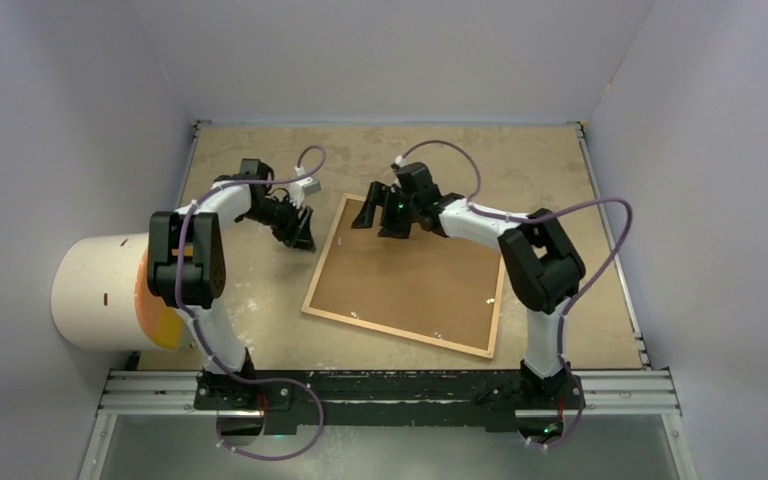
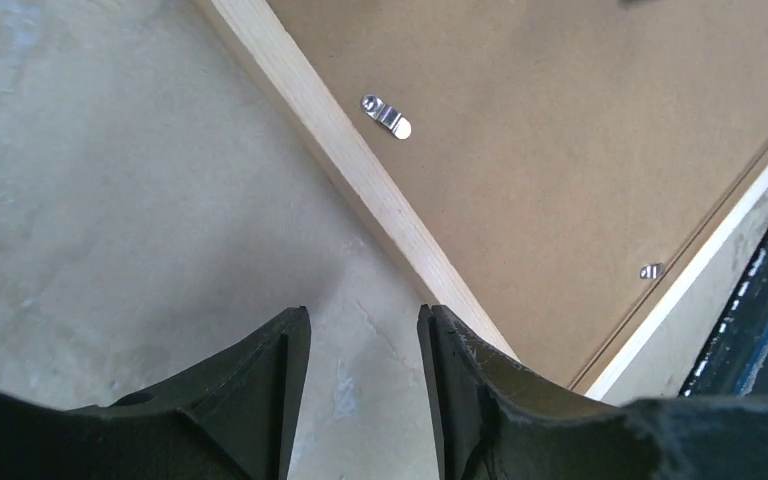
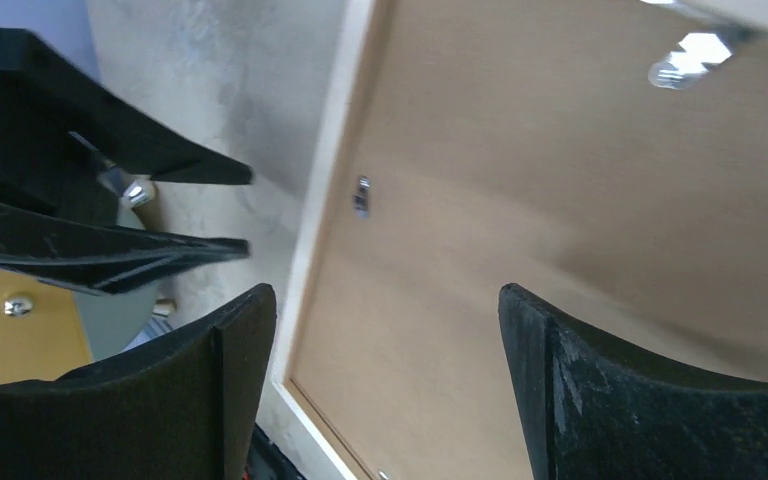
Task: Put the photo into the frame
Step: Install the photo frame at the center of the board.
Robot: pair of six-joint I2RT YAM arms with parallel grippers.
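Note:
The frame [image 1: 322, 262] of thin light wood lies flat in the middle of the table, back side up. The brown backing board [image 1: 410, 280] fills it and small metal clips [image 2: 387, 116] sit along its rim. The photo is not in view. My left gripper [image 1: 305, 238] is open and empty, low over the table just off the frame's left moulding [image 2: 360, 170]. My right gripper [image 1: 378, 222] is open wide and empty above the frame's far left part, over the board [image 3: 520, 170]. The left fingers [image 3: 160, 210] show beside the moulding [image 3: 325, 190].
A white cylinder [image 1: 100, 290] with an orange and yellow end lies at the left, next to the left arm. A metal rail [image 1: 390, 385] carries both arm bases at the near edge. Pale walls close in the table on three sides.

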